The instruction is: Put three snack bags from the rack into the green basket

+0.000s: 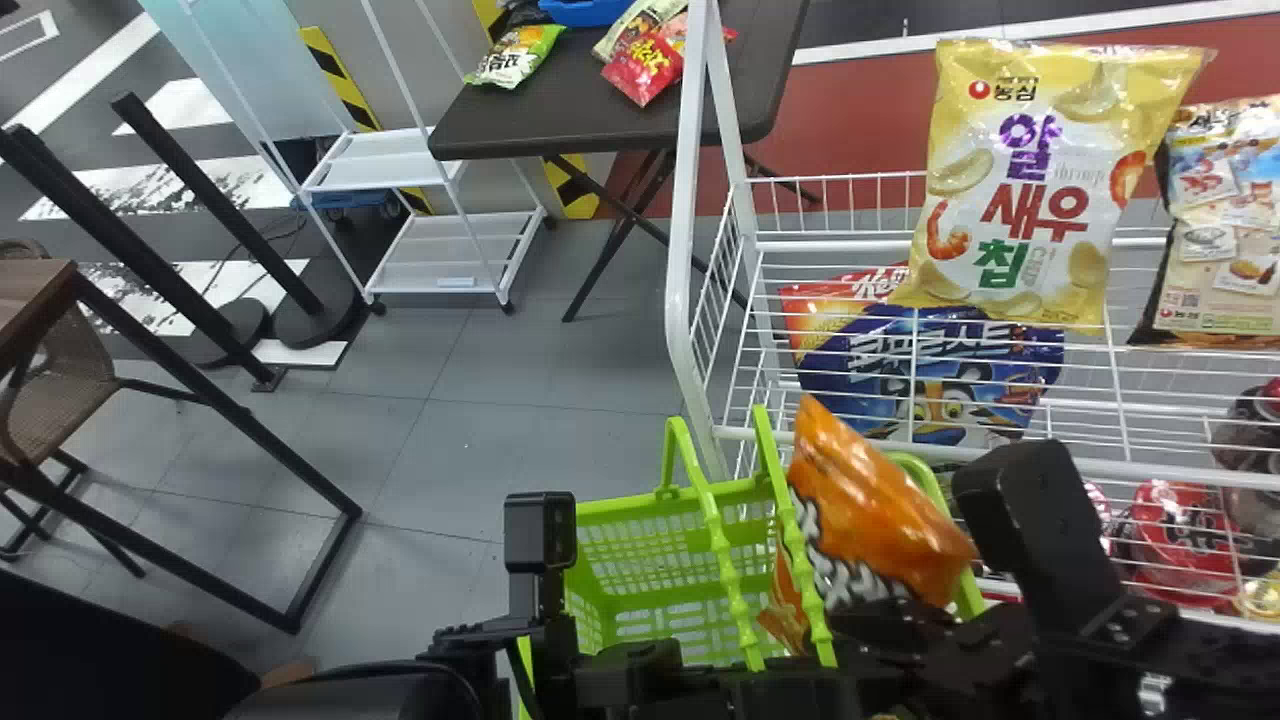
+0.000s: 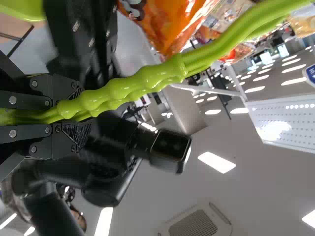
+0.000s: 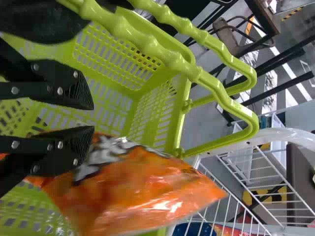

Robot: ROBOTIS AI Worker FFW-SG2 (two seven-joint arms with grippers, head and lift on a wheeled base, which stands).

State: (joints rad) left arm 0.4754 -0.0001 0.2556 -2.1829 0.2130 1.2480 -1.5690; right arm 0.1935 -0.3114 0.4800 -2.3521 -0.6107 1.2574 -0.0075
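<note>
left gripper (image 1: pixel 720 688) clamped on the green basket (image 1: pixel 620 507) handles (image 1: pixel 789 530), right gripper (image 1: pixel 885 632) slightly open, orange snack bag (image 1: pixel 865 500) tilted right beside it, up at the basket's rack-side edge

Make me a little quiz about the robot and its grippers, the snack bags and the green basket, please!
1. True or false: the left gripper holds a snack bag.
2. Which is by the right gripper? A) yellow bag B) orange bag C) blue bag
3. Fill in: the right gripper is ____ (open or shut).

Key: 1. False, it holds the handles of the basket. 2. B. 3. Open.
</note>
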